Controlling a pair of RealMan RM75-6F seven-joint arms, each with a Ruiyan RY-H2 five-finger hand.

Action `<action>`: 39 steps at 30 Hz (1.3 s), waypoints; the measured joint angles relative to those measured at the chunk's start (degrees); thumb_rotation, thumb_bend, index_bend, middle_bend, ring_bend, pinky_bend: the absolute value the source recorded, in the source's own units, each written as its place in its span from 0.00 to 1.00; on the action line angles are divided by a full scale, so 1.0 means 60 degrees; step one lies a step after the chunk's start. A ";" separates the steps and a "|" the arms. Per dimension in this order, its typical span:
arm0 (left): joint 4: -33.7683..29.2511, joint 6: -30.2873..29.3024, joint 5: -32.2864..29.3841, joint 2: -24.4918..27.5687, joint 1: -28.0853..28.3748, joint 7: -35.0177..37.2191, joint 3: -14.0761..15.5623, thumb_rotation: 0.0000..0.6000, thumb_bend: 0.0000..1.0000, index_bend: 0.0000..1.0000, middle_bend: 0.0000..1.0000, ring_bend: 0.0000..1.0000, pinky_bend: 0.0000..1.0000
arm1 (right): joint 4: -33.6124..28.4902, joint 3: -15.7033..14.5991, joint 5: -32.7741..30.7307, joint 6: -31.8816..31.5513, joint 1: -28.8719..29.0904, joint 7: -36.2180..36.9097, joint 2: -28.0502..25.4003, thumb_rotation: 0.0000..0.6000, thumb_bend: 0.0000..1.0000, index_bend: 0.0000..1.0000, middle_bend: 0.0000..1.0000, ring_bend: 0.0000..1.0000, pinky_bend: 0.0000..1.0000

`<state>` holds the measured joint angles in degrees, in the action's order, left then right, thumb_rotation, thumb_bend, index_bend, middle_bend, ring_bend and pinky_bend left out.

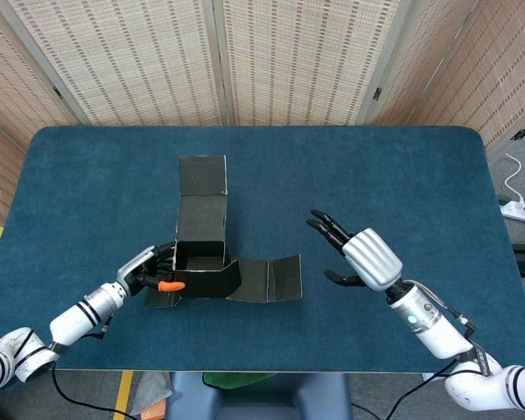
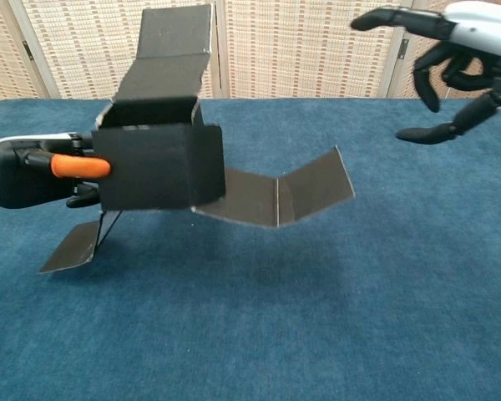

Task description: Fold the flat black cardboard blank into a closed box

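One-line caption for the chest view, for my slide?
Left robot hand holds the half-folded black box off the table; right robot hand open, apart.

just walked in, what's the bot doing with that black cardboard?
It is folding a black cardboard blank into a box, and the job is only partly done. The left hand grips the half-formed box at its left side and, in the chest view, holds it up off the blue table. The walls stand, but the top is open: the lid panel sticks up and a side flap hangs out to the right. The right hand is off to the right, fingers spread, holding nothing.
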<state>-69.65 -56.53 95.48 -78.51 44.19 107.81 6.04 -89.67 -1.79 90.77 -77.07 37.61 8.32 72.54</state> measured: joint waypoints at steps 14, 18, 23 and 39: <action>-0.0292 -0.1246 0.0160 0.0718 0.0059 0.4995 0.0079 1.00 0.16 0.31 0.30 0.62 0.83 | 0.0699 0.0799 0.0440 -0.1841 -0.0822 0.2220 0.1325 1.00 0.20 0.00 0.00 0.66 1.00; -0.0745 -0.1343 0.0095 0.0964 0.0128 0.5402 0.0034 1.00 0.16 0.30 0.30 0.62 0.83 | 0.0835 0.1169 0.0448 -0.1752 -0.0687 0.1933 0.2006 1.00 0.14 0.00 0.02 0.66 1.00; -0.1191 -0.1309 0.0011 0.1146 0.0223 0.5432 -0.0044 1.00 0.16 0.30 0.30 0.62 0.83 | 0.1074 0.1881 0.0323 -0.1505 -0.0195 0.1500 0.3217 1.00 0.09 0.00 0.05 0.68 1.00; -0.0760 -0.1518 0.0563 0.1010 0.0244 0.4187 0.0236 1.00 0.17 0.30 0.29 0.62 0.83 | 0.1923 0.3398 0.0186 -0.0698 0.1390 -0.0341 0.4644 1.00 0.09 0.00 0.11 0.70 1.00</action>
<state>-74.22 -65.64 98.86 -72.45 45.66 132.93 7.46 -78.13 18.60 91.88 -81.26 45.95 6.28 100.40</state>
